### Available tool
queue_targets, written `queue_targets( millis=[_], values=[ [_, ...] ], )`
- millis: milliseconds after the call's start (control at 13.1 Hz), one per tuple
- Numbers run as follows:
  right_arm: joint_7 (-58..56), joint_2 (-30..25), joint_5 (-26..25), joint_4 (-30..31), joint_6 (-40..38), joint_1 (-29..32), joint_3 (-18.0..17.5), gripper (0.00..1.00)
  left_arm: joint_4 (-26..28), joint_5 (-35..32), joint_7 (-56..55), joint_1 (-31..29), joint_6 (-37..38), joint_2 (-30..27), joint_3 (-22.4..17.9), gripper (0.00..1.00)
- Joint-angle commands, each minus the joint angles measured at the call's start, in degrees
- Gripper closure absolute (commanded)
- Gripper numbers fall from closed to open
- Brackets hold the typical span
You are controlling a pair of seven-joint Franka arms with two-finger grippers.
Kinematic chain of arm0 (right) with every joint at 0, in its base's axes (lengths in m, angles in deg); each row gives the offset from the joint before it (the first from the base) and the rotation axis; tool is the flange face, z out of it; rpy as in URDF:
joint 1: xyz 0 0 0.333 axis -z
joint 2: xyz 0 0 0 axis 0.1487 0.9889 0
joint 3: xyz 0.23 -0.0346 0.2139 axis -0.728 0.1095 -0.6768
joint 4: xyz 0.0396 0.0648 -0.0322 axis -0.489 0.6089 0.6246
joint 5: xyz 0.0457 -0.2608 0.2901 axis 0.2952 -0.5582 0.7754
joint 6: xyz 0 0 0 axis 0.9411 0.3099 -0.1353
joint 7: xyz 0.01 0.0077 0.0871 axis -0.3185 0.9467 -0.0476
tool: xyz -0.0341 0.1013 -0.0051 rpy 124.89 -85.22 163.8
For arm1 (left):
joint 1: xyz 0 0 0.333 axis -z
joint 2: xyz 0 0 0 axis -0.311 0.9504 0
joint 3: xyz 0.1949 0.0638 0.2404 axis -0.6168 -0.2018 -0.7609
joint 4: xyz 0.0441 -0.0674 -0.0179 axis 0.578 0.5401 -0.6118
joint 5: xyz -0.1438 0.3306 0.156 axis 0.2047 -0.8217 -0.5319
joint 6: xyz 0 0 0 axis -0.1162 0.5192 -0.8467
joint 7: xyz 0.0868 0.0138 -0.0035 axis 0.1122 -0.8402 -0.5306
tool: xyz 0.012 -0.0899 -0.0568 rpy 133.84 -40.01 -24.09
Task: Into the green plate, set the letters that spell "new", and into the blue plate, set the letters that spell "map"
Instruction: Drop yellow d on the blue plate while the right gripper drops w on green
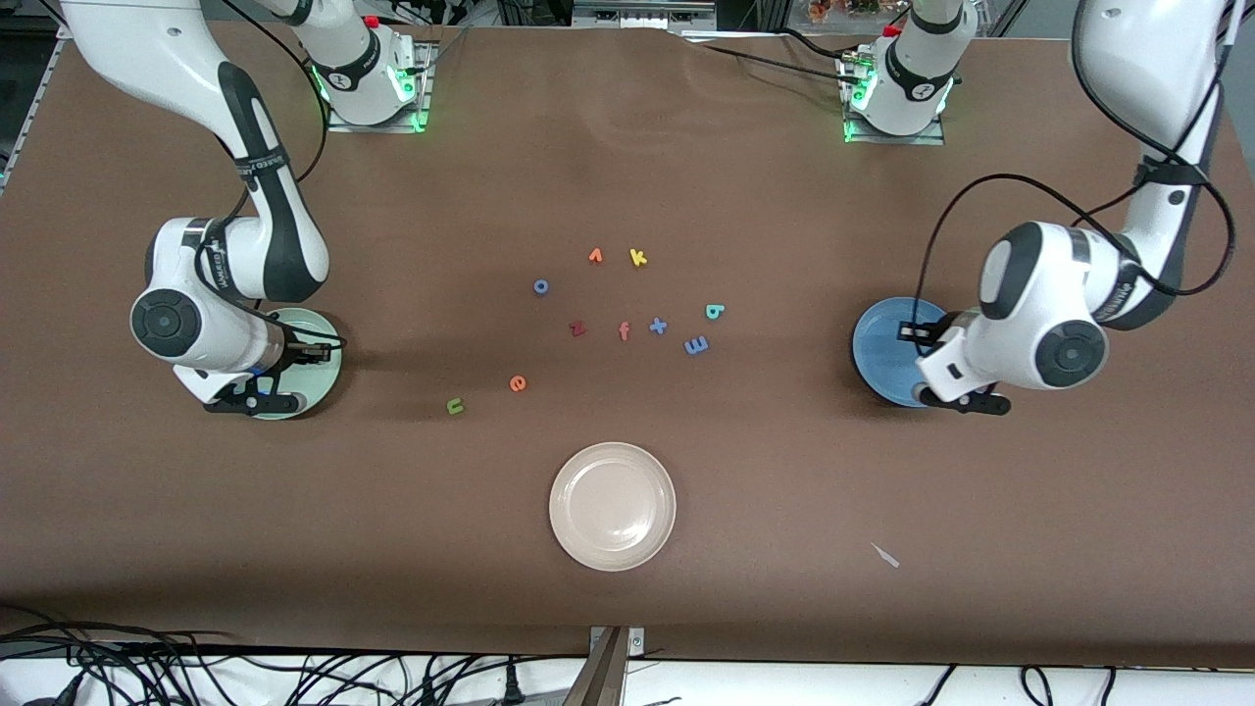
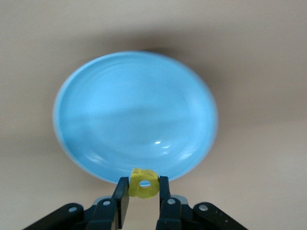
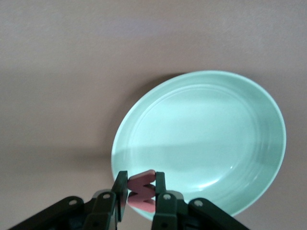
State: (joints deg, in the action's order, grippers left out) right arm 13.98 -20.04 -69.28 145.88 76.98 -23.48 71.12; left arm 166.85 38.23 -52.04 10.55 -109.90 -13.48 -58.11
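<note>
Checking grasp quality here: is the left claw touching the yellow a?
Touching. The left wrist view shows the left claw shut on the yellow a, both fingers pressed against its sides, above the blue plate.

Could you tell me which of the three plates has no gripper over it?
The cream-white plate, nearest the front camera; the green plate and blue plate each sit under one.

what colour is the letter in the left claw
Yellow: the letter a, pinched in the left claw over the blue plate. Best seen in the left wrist view.
</note>
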Motion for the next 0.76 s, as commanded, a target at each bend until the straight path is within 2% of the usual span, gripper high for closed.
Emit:
queue_targets(
  millis=[0, 76, 229, 305, 381, 458, 610, 686],
  values=[
    [-0.61, 1.98, 1.02, -0.63, 3.03, 0.42, -0.08, 0.38, -0.13, -4.26, 1.89, -2.18, -0.89, 3.5, 0.78, 0.82],
    [-0.78, 1.99, 1.1, -0.63, 3.21, 0.77, -0.08, 0.0, 0.04, -4.36, 2.24, -2.89, -1.85, 4.73, 0.78, 0.81],
    [-0.34, 1.73, 1.19, -1.59, 1.99, 0.51, -0.34, 0.0, 0.04, -4.36, 2.34, -3.33, -3.52, 7.02, 0.78, 0.77],
    [0.18, 1.64, 1.28, -2.47, 0.68, 0.25, -0.43, 0.0, 0.04, -4.27, 2.34, -3.59, -4.14, 7.38, 0.78, 0.66],
    [1.58, 1.64, 1.98, -3.44, -0.73, 0.07, -0.87, 0.0, -0.22, -4.18, 2.25, -3.68, -4.14, 7.3, 0.87, 0.17],
    [1.94, 1.72, 3.11, -3.97, -0.92, 0.16, -1.83, 0.0, -0.39, -3.75, 2.25, -3.68, -3.97, 6.95, 0.87, 0.01],
    [6.14, 2.51, 7.41, -5.46, -0.39, -0.28, -4.46, 0.0, -0.57, -3.13, 1.2, -3.16, -3.27, 4.67, 2.27, 0.0],
    [8.6, 3.39, 7.69, -6.95, -0.74, -0.45, -5.35, 0.0, -0.22, -0.69, -0.46, -3.33, -3.18, 3.0, 4.8, 0.01]
  ],
)
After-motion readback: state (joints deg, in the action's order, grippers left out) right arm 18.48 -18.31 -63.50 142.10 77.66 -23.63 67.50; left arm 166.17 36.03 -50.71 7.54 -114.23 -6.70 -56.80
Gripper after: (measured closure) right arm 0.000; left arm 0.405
